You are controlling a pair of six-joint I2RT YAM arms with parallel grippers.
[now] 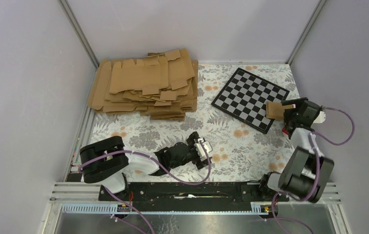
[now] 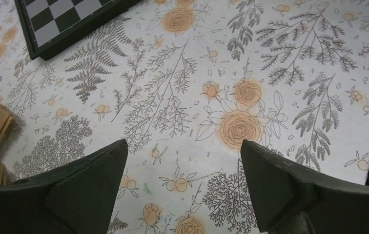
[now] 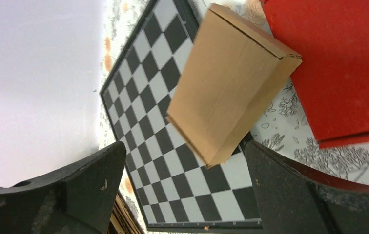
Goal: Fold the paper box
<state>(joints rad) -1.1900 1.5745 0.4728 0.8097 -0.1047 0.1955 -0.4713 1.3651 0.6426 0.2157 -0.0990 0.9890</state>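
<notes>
The paper box (image 3: 231,92) is seen already folded into a flat rectangular shape. It is placed at the right edge of the checkerboard (image 1: 243,95), on the right side of the table. In the right wrist view it is found just ahead of the right gripper (image 3: 183,146), whose jaws are spread wide with nothing clasped between them. Neither finger is seen touching the box. A red block (image 3: 343,63) is set just beside the box; whether the two touch cannot be told.

The left gripper (image 2: 183,146) is held low over the flowered cloth (image 2: 319,48), near the middle of the near side. Its jaws are likewise parted and empty. A pile of flat cardboard sheets (image 1: 146,87) is stacked at the far left, well apart from both grippers.
</notes>
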